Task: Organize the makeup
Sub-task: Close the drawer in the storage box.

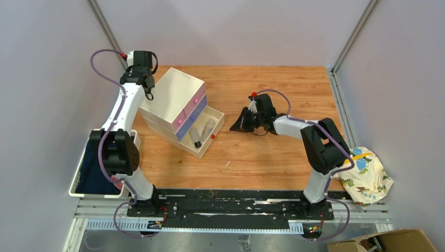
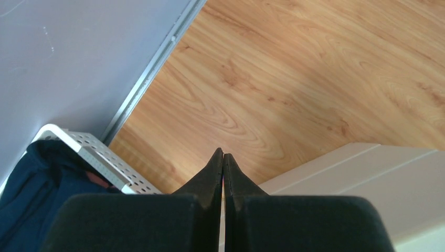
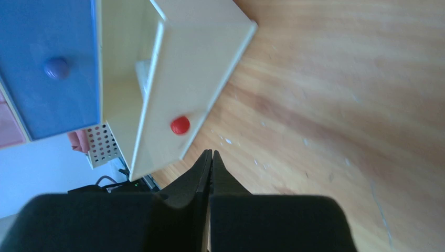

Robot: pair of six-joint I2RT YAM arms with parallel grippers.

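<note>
On the wooden tabletop (image 1: 273, 157) a cream drawer box (image 1: 170, 97) stood at the far left, turned at an angle, with a pink drawer (image 1: 190, 104) above a purple one (image 1: 193, 116), both pushed in. Its bottom drawer (image 1: 216, 125) was pulled out toward the near right, a red knob (image 1: 213, 136) on its front. The makeup (image 1: 202, 131) lay inside this open drawer: a few small items side by side, one pale and clear, one with a dark end, too small to tell apart further. The left claw (image 1: 150, 96) hung at the far-left corner of the drawer box, just behind its back edge, its fingers pressed together with nothing between them; in the left wrist view the tips met over bare wood beside the cream top of the box. The right claw (image 1: 236, 126) was low over the tabletop just right of the open drawer, pointing at it, and was likewise pressed together and empty; in the right wrist view its tips lay close to the drawer's front and the red knob without touching them. A white perforated basket (image 1: 78, 173) with a dark blue cloth (image 1: 97, 173) in it sat off the left edge of the tabletop by the left arm. A patterned cloth bag (image 1: 367, 176) lay off the right edge, and a cardboard box (image 1: 388, 241) showed at the near right corner.
</note>
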